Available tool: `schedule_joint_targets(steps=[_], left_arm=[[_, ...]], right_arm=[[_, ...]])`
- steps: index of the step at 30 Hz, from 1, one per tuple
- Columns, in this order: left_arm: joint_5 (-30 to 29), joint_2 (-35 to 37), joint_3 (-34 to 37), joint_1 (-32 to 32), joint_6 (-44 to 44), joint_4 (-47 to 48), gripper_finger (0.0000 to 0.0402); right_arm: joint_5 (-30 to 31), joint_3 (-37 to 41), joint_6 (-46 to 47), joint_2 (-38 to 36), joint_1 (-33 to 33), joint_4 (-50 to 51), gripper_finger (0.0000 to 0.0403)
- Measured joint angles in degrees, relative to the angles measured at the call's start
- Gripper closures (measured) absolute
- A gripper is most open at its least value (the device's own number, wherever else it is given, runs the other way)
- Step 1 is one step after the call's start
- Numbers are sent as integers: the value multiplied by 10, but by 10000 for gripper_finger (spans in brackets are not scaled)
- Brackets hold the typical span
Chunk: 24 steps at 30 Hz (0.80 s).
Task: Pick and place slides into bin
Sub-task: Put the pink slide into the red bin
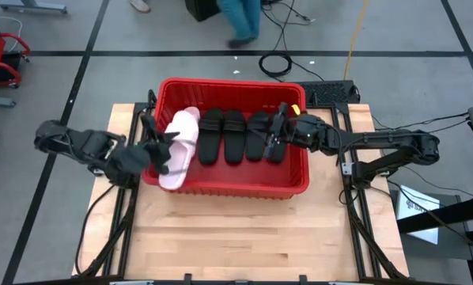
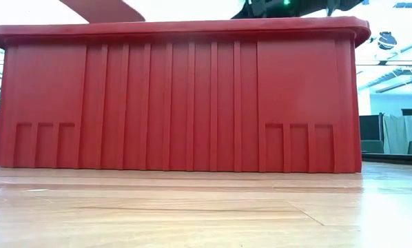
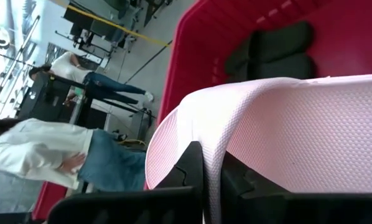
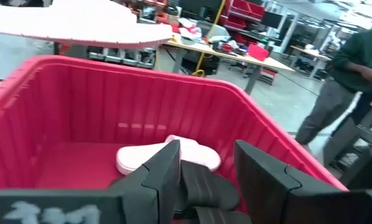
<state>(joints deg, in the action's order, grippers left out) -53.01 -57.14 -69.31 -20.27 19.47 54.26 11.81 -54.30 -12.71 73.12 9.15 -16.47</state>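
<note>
The red bin stands mid-table and fills the low view. Several black slides lie side by side on its floor. One pink slide lies on the floor at the bin's left end. My left gripper is shut on a second pink slide, held above the bin's left part; it also shows in the low view above the rim. My right gripper is open above the bin's right part, its fingers over the black slides. My left gripper pinches the pink slide's strap between its two fingers. The fingers come roughly level from the table's left. The slide is lifted clear, above the bin's rim, lying about flat.
The bin's walls are below my right gripper. Bare wooden table lies in front of the bin. People stand in the room beyond the table, and cables lie on the floor behind it.
</note>
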Motion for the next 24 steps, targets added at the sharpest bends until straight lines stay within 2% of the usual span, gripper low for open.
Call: schedule_joint_targets(steps=[4, 9, 12, 16, 20, 24], left_arm=[[71, 49, 41, 81, 90, -74, 398], [153, 74, 58, 175, 155, -131, 393], [187, 73, 69, 241, 186, -142, 394], [273, 61, 83, 333, 210, -154, 397], [319, 47, 108, 416, 237, -198, 392], [382, 30, 125, 478, 243, -227, 399]], right_arm=[[-1, 0, 0, 0, 9, 1, 264], [-1, 0, 12, 0, 10, 7, 264], [-1, 0, 13, 0, 10, 14, 264], [-1, 0, 15, 0, 10, 28, 264], [-1, 0, 15, 1, 10, 35, 264], [-1, 0, 15, 13, 10, 36, 264]])
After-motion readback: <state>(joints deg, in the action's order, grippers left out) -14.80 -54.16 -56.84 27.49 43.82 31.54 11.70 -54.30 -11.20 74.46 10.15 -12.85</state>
